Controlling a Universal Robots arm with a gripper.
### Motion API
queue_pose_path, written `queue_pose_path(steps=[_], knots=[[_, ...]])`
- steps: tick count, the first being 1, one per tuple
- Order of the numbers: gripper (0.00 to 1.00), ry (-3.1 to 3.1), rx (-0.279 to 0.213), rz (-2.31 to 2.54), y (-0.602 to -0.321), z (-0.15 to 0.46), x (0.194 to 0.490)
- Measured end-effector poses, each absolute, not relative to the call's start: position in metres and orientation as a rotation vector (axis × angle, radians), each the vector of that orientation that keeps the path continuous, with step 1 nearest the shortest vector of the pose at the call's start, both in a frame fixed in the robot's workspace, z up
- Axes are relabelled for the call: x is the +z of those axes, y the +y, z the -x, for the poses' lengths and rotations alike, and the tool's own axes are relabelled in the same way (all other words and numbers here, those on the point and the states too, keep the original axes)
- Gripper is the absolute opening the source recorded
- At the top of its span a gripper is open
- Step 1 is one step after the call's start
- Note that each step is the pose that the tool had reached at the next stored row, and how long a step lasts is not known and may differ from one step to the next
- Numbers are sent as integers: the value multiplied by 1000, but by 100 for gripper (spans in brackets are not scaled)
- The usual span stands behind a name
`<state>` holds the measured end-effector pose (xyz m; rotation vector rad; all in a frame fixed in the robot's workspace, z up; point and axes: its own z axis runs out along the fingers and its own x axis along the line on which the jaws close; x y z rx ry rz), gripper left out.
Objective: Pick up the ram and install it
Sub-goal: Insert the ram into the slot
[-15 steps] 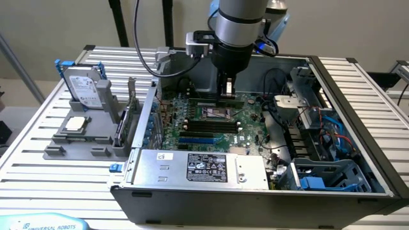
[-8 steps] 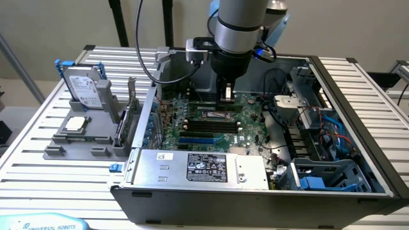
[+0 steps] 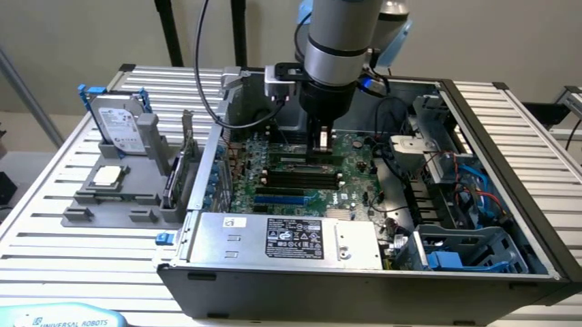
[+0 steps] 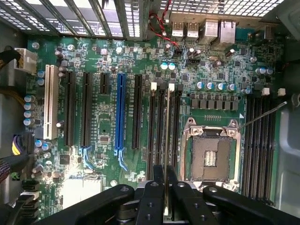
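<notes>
My gripper (image 3: 320,144) hangs inside the open computer case, just above the motherboard (image 3: 350,170) and its black memory slots (image 3: 296,178). It is shut on the ram (image 3: 320,136), which stands on edge between the fingers. In the wrist view the black fingers (image 4: 158,180) clamp the ram (image 4: 167,131), seen edge-on as a thin pale line. That line runs along the black memory slots (image 4: 159,126) with white clips, beside the CPU socket (image 4: 211,157). I cannot tell whether the ram touches a slot.
A silver power supply (image 3: 282,238) sits at the case's front. Cables and a blue drive cage (image 3: 459,252) fill the exterior view's right. Outside the case, on the left, a grey holder (image 3: 100,204) carries a hard drive (image 3: 123,126) and an expansion card (image 3: 187,160).
</notes>
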<state>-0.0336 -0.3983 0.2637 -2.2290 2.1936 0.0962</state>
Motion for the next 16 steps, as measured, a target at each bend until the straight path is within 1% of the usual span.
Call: queue_pose_path(steps=[9, 16], knots=[[14, 2211, 62, 2245, -399, 34, 255], [14, 2216, 54, 2244, -399, 34, 243]])
